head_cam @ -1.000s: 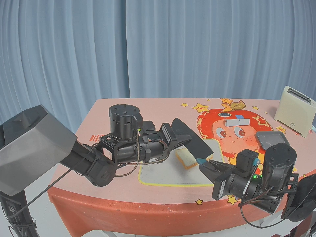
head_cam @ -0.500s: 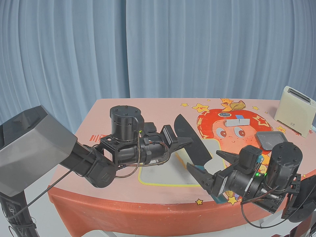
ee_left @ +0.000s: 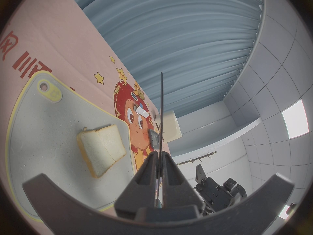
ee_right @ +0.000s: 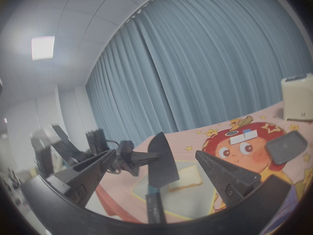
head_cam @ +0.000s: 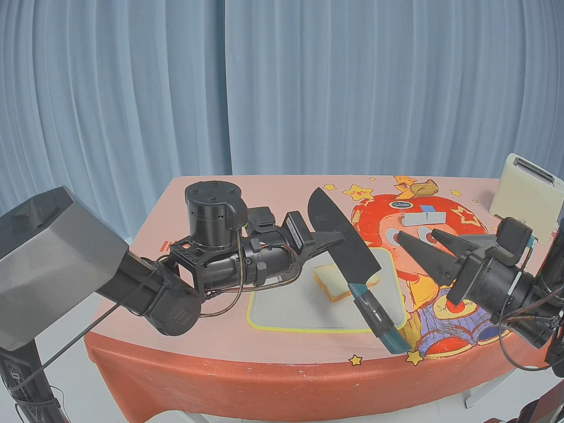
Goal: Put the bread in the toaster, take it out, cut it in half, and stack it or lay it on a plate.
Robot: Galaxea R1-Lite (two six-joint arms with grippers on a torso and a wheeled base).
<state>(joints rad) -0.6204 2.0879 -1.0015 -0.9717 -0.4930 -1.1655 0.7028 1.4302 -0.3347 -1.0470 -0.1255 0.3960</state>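
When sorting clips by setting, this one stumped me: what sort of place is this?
Likely a staged robot-test room, not a home kitchen: a pleated blue curtain backs a lone cartoon-printed table, with a toaster and cutting board set out like props.

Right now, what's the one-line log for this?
left gripper: shut on knife | right gripper: open, empty | bread: flat on board

A pleated blue-grey curtain (head_cam: 294,71) hung full-width at twelve o'clock, behind a table (head_cam: 264,192) draped in salmon cloth (cartoon print, yellow stars). Pale floor (head_cam: 70,389) showed at seven o'clock. Overhead, a tiled white ceiling (ee_right: 58,13) carried a lit square panel (ee_right: 43,47). A white wall (ee_left: 221,137) adjoined the curtain.
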